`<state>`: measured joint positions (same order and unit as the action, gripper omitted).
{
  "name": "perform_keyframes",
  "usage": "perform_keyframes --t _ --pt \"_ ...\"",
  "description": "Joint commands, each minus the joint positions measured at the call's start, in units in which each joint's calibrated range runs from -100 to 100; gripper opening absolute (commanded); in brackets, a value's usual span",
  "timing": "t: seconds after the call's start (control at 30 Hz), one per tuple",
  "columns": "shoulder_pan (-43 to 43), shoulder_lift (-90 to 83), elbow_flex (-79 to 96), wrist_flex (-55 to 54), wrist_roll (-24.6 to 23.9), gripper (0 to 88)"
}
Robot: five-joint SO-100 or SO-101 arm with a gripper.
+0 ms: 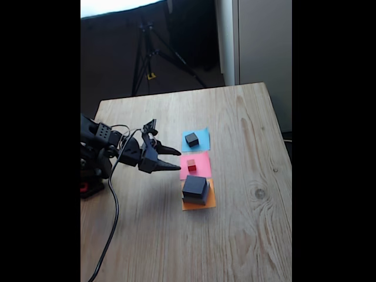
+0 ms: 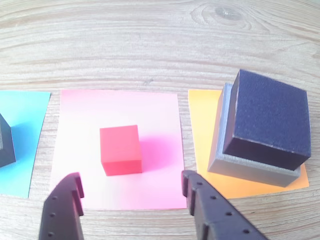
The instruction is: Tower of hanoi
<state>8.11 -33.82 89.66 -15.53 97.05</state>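
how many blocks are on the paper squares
4: a small black block on the blue paper square, a tiny red cube on the pink paper, and a dark block stacked on a grey one on the orange paper.

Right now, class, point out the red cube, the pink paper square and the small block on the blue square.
red cube (image 2: 120, 149), wrist view, front face.
pink paper square (image 2: 80, 112), wrist view, bare upper-left part.
small dark block (image 1: 191, 139), fixed view, top face.
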Motion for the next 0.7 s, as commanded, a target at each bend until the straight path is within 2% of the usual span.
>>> perform_keyframes --t 0.0,0.2,0.67 --pt "-0.3 4.4 0.3 -7.0 -0.4 24.0" --pt "-0.8 11.9 -0.5 -14.1 -0.2 24.2" --pt "-1.4 23.8 -5.8 -21.1 0.4 24.6"
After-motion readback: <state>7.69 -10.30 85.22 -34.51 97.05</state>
